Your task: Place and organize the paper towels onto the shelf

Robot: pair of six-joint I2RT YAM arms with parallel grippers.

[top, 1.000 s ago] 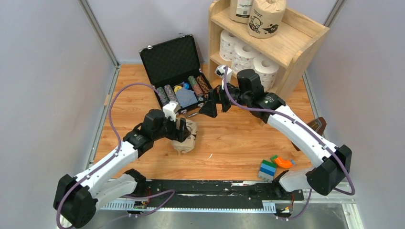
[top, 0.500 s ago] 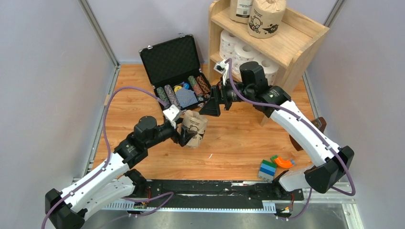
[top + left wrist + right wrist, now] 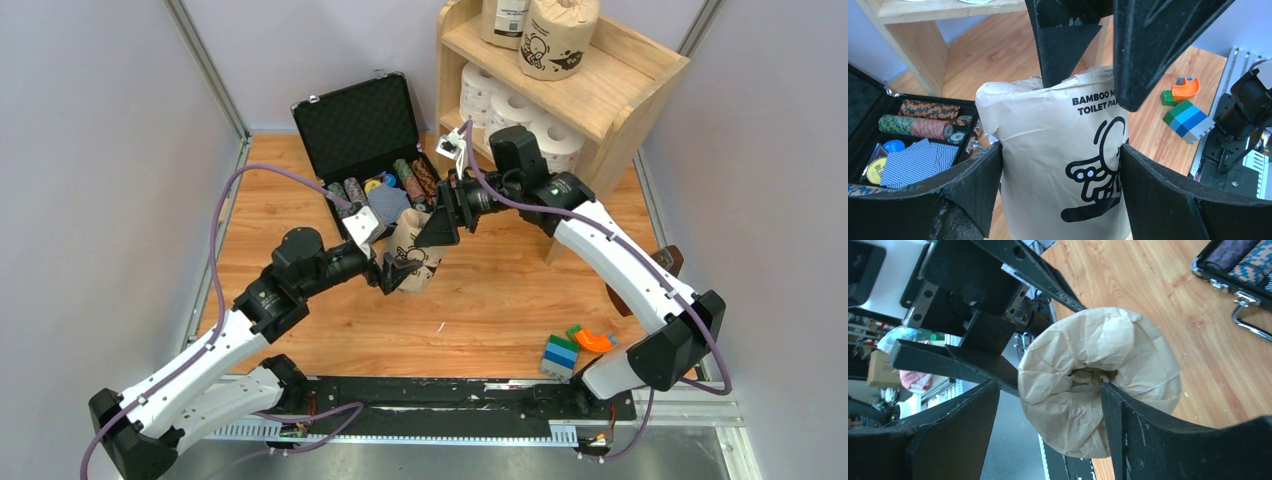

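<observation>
The left claw (image 3: pixel 1060 172), clamped on the tan roll (image 3: pixel 1048 125), has lifted it off the table (image 3: pixel 500 300) into the right claw (image 3: pixel 1048 412), whose jaws stand apart around its top, so a handover toward the shelf (image 3: pixel 600 100) looks imminent.

My left pincer (image 3: pixel 1060 170) clamps a tan paper roll (image 3: pixel 1048 145).
I see the right pincer (image 3: pixel 1091 98) at its top, a chip case (image 3: pixel 863 97) left, toy blocks (image 3: pixel 1188 120) right.

You can't read the full print on the tan roll (image 3: pixel 1058 165): the right tool (image 3: pixel 1093 92) covers the line ends. From above, the shelf (image 3: pixel 610 95) and its upper rolls (image 3: pixel 557 40) run off the top edge.
</observation>
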